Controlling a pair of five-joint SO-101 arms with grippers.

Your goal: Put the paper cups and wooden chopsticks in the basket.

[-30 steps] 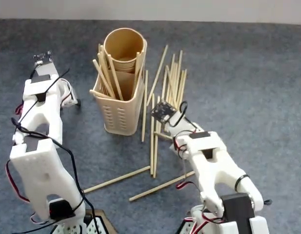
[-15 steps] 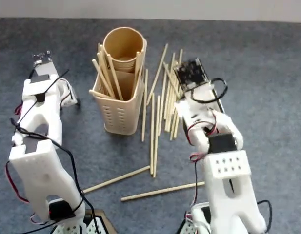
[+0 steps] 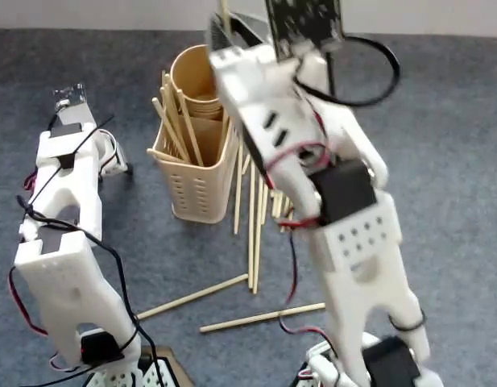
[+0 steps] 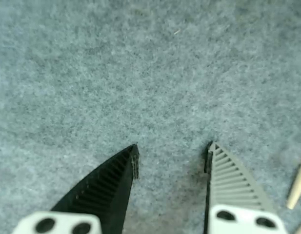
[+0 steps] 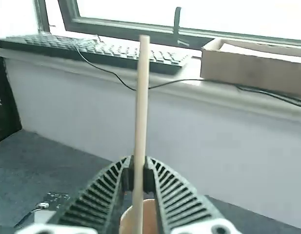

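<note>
A cream slotted basket [image 3: 196,189] stands upright on the grey carpet. It holds a stack of paper cups [image 3: 201,76] and several wooden chopsticks [image 3: 174,121]. My right gripper [image 3: 228,32] is raised high above the basket, shut on one chopstick [image 5: 140,97] that points up between its fingers [image 5: 111,185]. The cup rim [image 5: 127,220] shows just below that gripper [image 5: 138,163]. More chopsticks [image 3: 252,234] lie loose to the right of the basket, and two others [image 3: 262,318] lie nearer the front. My left gripper [image 4: 172,148] is open over bare carpet.
The left arm [image 3: 67,185] lies along the left side of the carpet, apart from the basket. The right arm's body [image 3: 345,218] hangs over the loose chopsticks and hides some of them. A chopstick tip [image 4: 299,183] lies beside the left gripper.
The right arm rose from the chopstick pile and swung up over the basket with one chopstick in its gripper. The left arm stayed still.
</note>
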